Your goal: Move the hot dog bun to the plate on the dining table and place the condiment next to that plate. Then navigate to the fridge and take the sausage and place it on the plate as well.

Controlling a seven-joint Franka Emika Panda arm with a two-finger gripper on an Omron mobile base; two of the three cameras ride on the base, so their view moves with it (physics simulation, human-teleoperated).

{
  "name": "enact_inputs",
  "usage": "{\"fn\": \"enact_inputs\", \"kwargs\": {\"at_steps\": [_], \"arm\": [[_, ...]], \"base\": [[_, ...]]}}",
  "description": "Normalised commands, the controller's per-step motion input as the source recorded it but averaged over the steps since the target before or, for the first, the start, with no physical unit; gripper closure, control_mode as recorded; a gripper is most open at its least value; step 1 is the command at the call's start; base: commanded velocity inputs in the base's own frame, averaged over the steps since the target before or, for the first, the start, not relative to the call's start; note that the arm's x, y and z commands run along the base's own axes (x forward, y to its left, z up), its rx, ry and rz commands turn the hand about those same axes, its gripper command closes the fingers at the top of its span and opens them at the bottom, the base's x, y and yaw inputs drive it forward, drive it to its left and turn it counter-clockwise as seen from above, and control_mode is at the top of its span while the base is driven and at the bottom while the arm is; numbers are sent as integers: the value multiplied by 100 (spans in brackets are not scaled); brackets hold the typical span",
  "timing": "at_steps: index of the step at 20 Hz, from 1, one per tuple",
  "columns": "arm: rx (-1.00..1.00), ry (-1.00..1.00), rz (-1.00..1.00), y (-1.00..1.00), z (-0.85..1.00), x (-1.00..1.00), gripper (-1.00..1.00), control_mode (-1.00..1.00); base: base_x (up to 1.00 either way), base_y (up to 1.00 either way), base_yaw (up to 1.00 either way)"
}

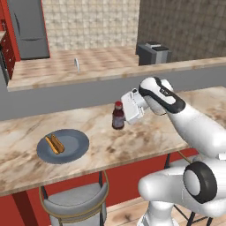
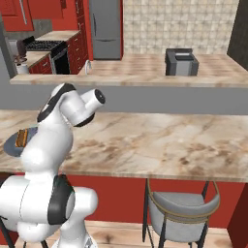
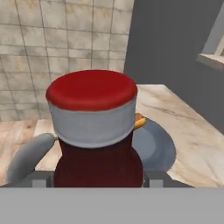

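The condiment (image 1: pixel 118 115), a small dark red bottle with a red cap, is upright at the dining table (image 1: pixel 150 137) surface, right of the plate. My gripper (image 1: pixel 121 115) reaches in from the right and is shut on it. In the hand view the condiment (image 3: pixel 94 127) stands close up between my fingertips, where the gripper (image 3: pixel 98 177) holds its body. The blue-grey plate (image 1: pixel 73 148) lies left of the bottle with the hot dog bun (image 1: pixel 54 143) on it. Behind the bottle show the plate (image 3: pixel 155 148) and the bun's tip (image 3: pixel 139 121). My arm hides part of the plate (image 2: pixel 10 144).
A grey stool (image 1: pixel 75 203) stands under the table's near edge, another stool (image 2: pixel 181 208) further right. Beyond the grey divider runs a marbled counter (image 1: pixel 106 66) with a grey appliance (image 1: pixel 153 53). The fridge (image 1: pixel 28 26) stands at the back left, beside red cabinets.
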Motion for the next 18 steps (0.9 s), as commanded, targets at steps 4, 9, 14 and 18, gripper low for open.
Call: {"fn": "enact_inputs", "kwargs": {"at_steps": [4,9,14,18], "arm": [[0,16,15,37,-60,49,100,-100],[0,7,6,57,-78,37,100,-100],[0,1,5,44,-81,38,100,-100],[0,0,0,3,-78,29,100,-100]], "base": [[0,0,0],[0,0,0],[0,0,0],[0,0,0]]}}
